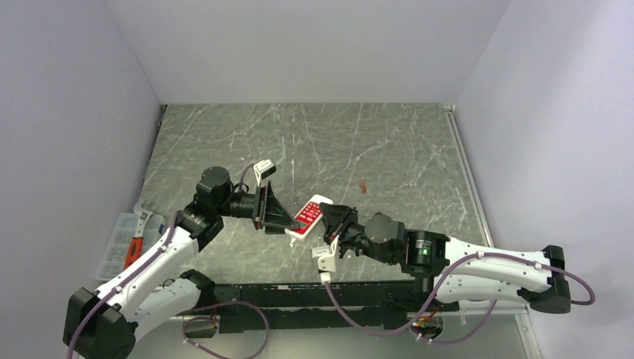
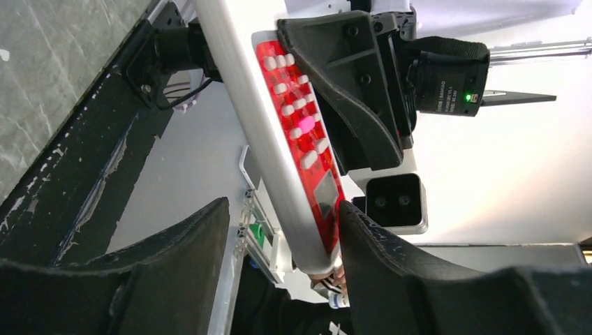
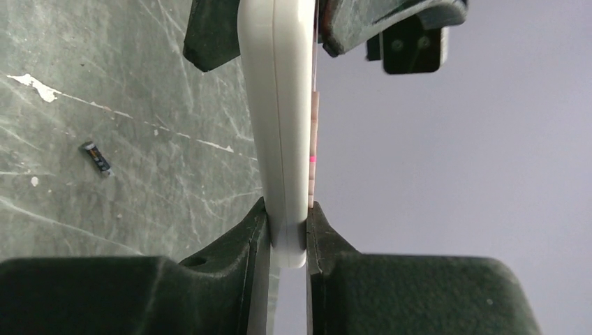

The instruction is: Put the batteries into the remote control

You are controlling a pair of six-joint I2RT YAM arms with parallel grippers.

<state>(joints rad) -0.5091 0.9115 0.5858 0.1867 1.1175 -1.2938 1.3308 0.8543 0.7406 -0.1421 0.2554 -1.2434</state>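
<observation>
The remote control [image 1: 309,215] is held in the air between both arms, red button face up. My right gripper [image 1: 330,222] is shut on its near end; in the right wrist view both pads pinch the white edge [image 3: 276,105] at the gripper [image 3: 287,218]. My left gripper [image 1: 288,225] is open around the other end. In the left wrist view [image 2: 285,206] its right finger [image 2: 380,255] touches the red face [image 2: 307,139], and its left finger [image 2: 174,262] stands apart from the white back. One small dark battery [image 3: 95,158] lies on the table. The pale battery is out of view.
The table is grey marble [image 1: 374,142] between white walls. A clear organiser box [image 1: 119,243] with a red-handled tool [image 1: 136,243] sits off the table's left edge. A small red scrap [image 1: 364,187] lies right of centre. A black rail [image 1: 299,295] runs along the front.
</observation>
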